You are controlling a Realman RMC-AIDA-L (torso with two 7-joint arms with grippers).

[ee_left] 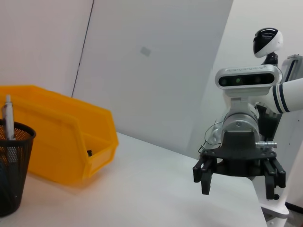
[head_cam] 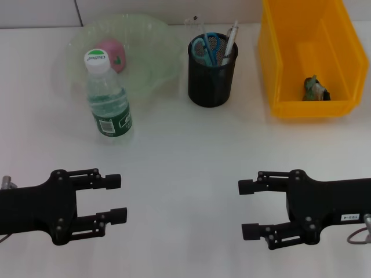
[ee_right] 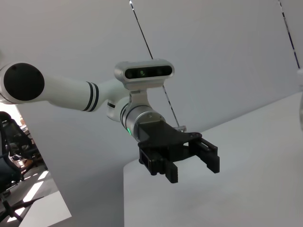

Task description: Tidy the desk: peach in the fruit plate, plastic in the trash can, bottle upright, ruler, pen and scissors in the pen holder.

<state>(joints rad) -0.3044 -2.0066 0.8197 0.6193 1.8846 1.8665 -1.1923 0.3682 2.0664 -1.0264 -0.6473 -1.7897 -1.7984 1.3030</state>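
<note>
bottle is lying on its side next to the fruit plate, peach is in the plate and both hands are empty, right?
Not quite. The head view shows the bottle standing upright with its white cap on top, not lying on its side. The rest holds: it stands next to the fruit plate, the peach is in the plate, and the left hand and right hand are both open and empty.
</note>
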